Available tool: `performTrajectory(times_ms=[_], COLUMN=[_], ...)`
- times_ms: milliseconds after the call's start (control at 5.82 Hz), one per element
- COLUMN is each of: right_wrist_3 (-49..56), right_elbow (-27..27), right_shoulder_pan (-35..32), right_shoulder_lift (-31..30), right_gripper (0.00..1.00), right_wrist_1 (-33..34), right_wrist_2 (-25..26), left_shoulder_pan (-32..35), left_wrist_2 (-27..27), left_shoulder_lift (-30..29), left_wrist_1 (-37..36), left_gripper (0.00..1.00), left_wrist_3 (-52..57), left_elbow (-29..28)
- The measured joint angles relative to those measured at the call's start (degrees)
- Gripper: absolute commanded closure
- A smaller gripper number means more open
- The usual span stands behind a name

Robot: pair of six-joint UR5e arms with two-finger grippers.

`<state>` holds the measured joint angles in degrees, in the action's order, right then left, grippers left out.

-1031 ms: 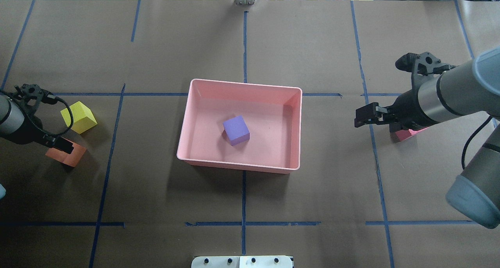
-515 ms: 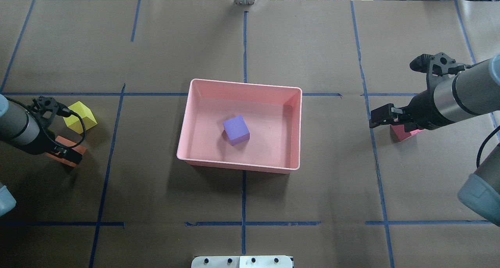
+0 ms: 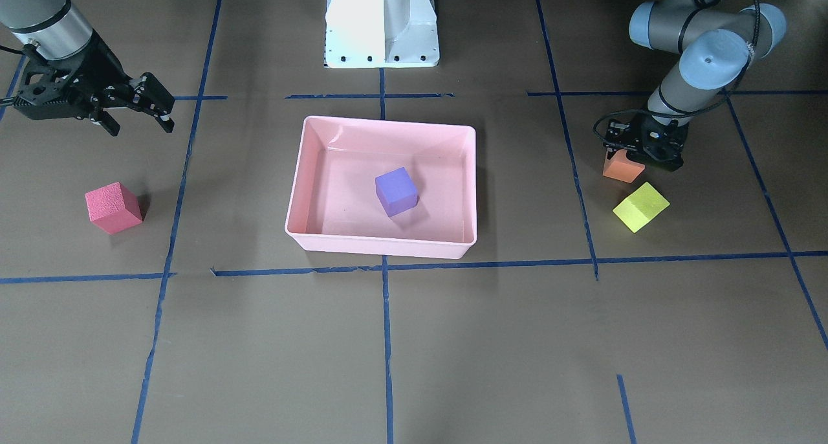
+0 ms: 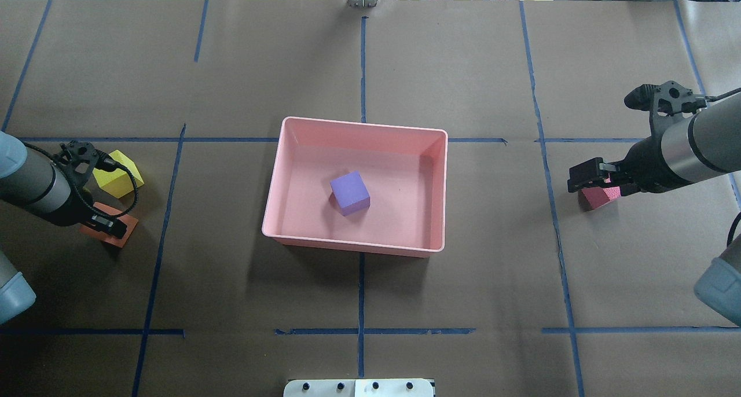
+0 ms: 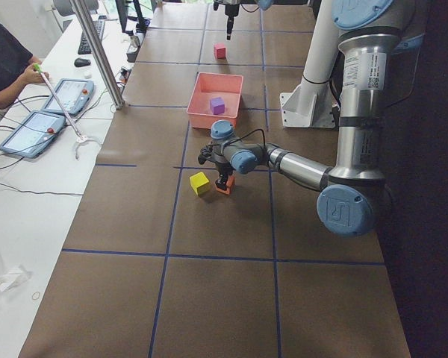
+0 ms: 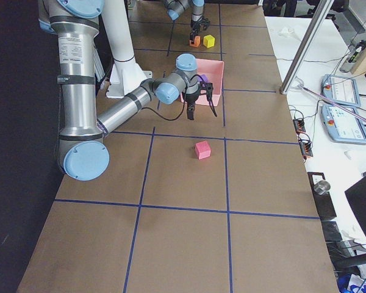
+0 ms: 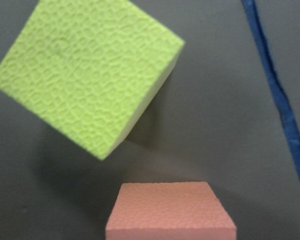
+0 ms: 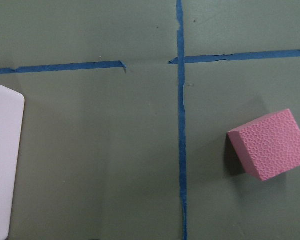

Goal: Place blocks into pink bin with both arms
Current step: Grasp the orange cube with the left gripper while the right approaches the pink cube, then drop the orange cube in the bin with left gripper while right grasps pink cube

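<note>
Purple block (image 4: 349,193) is seated in bin (image 4: 362,121), which sits at table centre. Three blocks are left on the table.

Left end of table: orange block (image 3: 623,167) and yellow block (image 3: 640,206) lie near each other, not touching. Yellow is on the operator side, with a corner turned toward orange. Left gripper (image 3: 639,153) is set low, right over orange. Orange is seen centred at the bottom edge of the left wrist view. The fingers are closing but still spread, not yet clamped on it.

Right end of table: red block (image 3: 113,206) lies alone, well apart from the bin. Right gripper (image 3: 142,128) is held high, jaws apart, nothing between them. Red is not under it. It is offset toward the table's right end, seen at the right margin of the right wrist view and yawed against the tape lines.

Judgement: orange is the left arm's pick and red the right arm's, each arm being the nearer one. The next move turns on the left gripper closing on orange. A shift toward the right end and a wrist turn to square with red's faces are likely needed before descent. On the left, yellow's near corner is to be watched for a finger clip.
</note>
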<state>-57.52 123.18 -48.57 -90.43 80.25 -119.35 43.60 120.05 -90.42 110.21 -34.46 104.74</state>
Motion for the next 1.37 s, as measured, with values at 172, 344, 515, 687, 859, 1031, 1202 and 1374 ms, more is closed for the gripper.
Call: performTrajectory(times_ms=[172,344,515,687,859,1031,1202,1374], right_wrist_3=[3.39,8.69,14.91,19.85,22.65,26.2,31.28,35.34], right_elbow=[-0.12,-0.68,-1.76,-3.43,-5.26,-6.72,-8.66,-11.73], right_shoulder_pan=[-1.37,-3.53,-5.62,-7.44,-9.13,-9.84,-10.0,-9.96], right_shoulder_lift=[-1.65,-3.34,-4.72,-5.27,-4.95,-4.41,-3.33,-1.1], right_gripper=[0.0,0.0,0.0,0.0,0.0,0.0,0.0,0.0], right_wrist_1=[-0.18,-0.22,-0.2,-0.19,-0.18,-0.18,-0.18,-0.18], right_wrist_2=[0.15,0.11,-0.1,-0.27,-0.36,-0.36,-0.3,-0.35], left_shoulder_pan=[-0.01,-0.01,-0.7,-2.93,-6.36,-9.36,-10.82,-11.94], left_wrist_2=[1.08,2.33,2.53,1.56,-2.02,-6.22,-8.16,-9.85], left_shoulder_lift=[-3.56,-10.04,-16.11,-21.03,-25.12,-29.02,-32.0,-33.59], left_wrist_1=[-0.35,-0.51,-0.6,-0.8,-2.48,-5.98,-8.48,-9.26], left_gripper=[0.91,0.91,0.91,0.91,0.89,0.87,0.79,0.72], left_wrist_3=[-5.32,-14.73,-23.81,-31.2,-35.82,-38.41,-39.43,-39.72], left_elbow=[2.64,3.75,3.95,3.49,2.72,1.81,0.0,-2.29])
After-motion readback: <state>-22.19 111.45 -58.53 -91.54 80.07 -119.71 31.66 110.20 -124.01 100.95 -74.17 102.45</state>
